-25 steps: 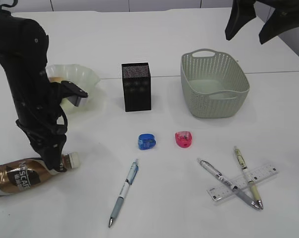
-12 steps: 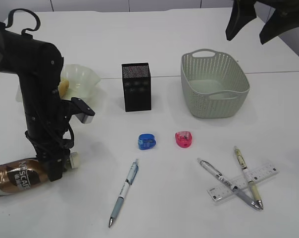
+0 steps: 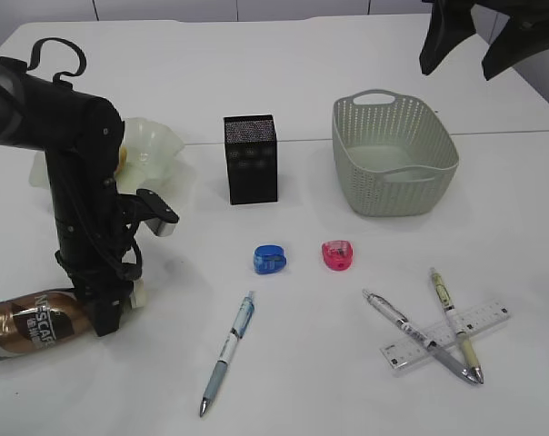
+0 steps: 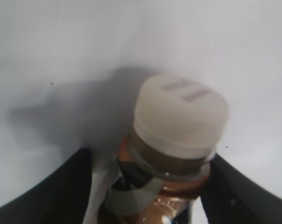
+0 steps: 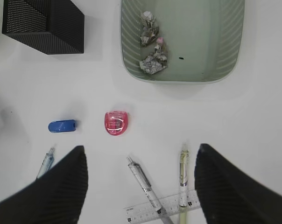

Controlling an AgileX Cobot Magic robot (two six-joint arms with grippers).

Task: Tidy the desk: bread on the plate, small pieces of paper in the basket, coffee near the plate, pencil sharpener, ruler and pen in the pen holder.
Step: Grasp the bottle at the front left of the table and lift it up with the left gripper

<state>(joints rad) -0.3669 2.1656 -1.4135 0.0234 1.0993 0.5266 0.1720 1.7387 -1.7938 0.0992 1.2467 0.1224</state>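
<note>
The coffee (image 3: pixel 29 324) lies on its side at the desk's front left. My left gripper (image 3: pixel 111 313) straddles its neck below the white cap (image 4: pixel 180 114); a strip of desk shows beside the left finger, so it is open. The plate (image 3: pixel 161 145) stands behind the arm, with a sliver of bread (image 3: pixel 121 157) showing. Two pieces of paper (image 5: pixel 152 60) lie in the basket (image 3: pixel 393 154). My right gripper (image 3: pixel 479 41) hangs open and empty high above the desk. The pen holder (image 3: pixel 251 159) stands mid-desk.
A blue sharpener (image 3: pixel 269 259) and a pink sharpener (image 3: pixel 337 254) sit in front of the pen holder. One pen (image 3: pixel 227 352) lies front centre. Two more pens (image 3: pixel 420 336) cross the ruler (image 3: pixel 447 334) at front right.
My left arm has come down a little. Its jaws have drawn in around the bottle's neck. The right arm has stayed still.
</note>
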